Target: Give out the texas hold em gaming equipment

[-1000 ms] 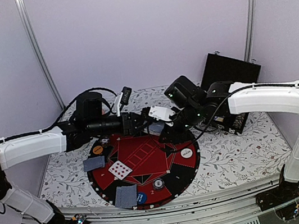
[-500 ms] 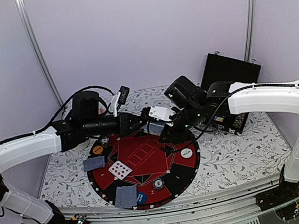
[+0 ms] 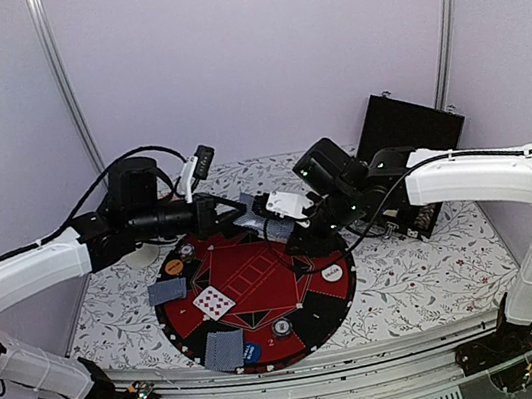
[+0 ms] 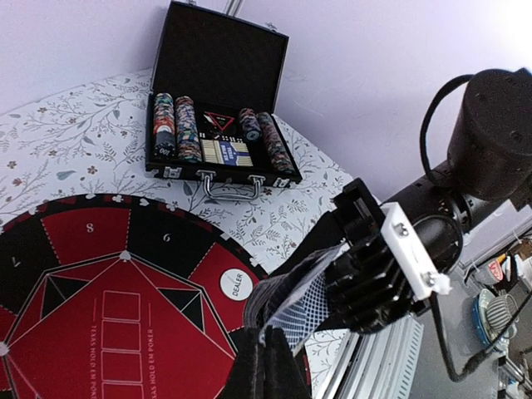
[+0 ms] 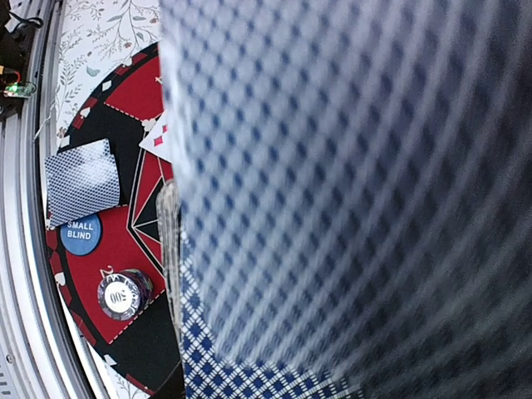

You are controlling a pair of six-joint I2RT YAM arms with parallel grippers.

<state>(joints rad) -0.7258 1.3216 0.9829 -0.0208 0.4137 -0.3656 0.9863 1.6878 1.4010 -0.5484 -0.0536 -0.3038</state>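
I am pinching a card [image 4: 301, 314] in my left pincer [image 4: 266, 367] while my right pincer [image 3: 284, 219] is clamping the deck [image 4: 278, 293] above the far edge of the mat [image 3: 259, 280], risking dragging extra cards loose

Through the right wrist camera, blurred cards [image 5: 349, 183] fill most of my picture, hiding the fingers of the right hand [image 3: 275, 226] and much of the round mat [image 5: 116, 108]. Through the left wrist camera, the bottom edge cuts off the left hand [image 4: 268, 349], so I cannot tell its grip. Overhead, the left arm [image 3: 148, 223] and right arm [image 3: 366, 194] cover the mat's far edge, and the case [image 3: 407, 132] is half hidden.
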